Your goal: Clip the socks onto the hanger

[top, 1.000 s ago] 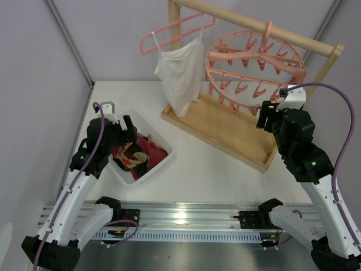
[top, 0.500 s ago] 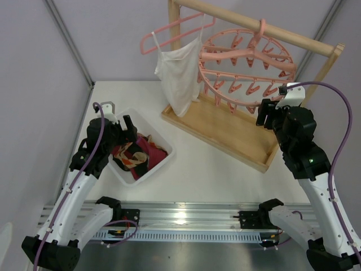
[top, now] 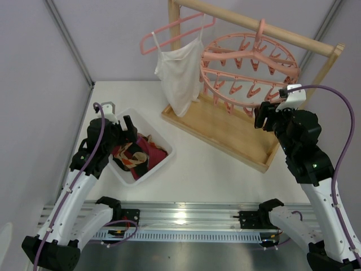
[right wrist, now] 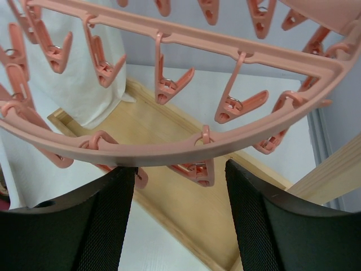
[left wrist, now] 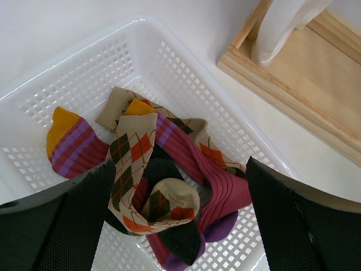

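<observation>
No text can be read anywhere. The white perforated plastic basket (left wrist: 84, 73) and the round pink plastic drying hanger (right wrist: 169, 149) look plain — unmarked.

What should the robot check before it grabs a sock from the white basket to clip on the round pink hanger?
1. Is the left gripper open above the socks: ok.
2. All socks inside the basket, an argyle one on top: ok.
3. A sock already held by either gripper: not ok, none held.
4. Is the right gripper open at the hanger ring, a clip showing between its fingers: ok.
5. That clip's mouth pressed open: cannot tell.
6. Is the hanger hooked on the wooden rail: ok.
</observation>
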You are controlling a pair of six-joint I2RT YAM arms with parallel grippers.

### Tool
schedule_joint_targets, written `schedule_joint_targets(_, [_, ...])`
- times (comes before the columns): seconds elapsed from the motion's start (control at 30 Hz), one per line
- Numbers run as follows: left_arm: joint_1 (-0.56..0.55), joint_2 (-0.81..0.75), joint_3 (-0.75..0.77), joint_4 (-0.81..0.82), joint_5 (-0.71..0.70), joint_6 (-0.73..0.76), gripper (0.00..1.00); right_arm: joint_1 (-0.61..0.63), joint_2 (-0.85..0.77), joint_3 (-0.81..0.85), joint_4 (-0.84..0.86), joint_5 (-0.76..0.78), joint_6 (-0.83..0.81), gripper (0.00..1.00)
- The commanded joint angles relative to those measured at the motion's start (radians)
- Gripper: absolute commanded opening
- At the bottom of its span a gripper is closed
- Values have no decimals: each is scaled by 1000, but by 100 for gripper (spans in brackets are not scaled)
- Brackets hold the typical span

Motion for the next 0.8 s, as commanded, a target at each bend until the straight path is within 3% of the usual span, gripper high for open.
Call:
schedule_joint_targets(0.0, [5,-16,-7,17,21,18,99,-4,-8,5,34,-29,10,68])
schedule_joint_targets(0.77, [5,-13,-7,14,18,17,99,-1,4,4,41,-43,10,65])
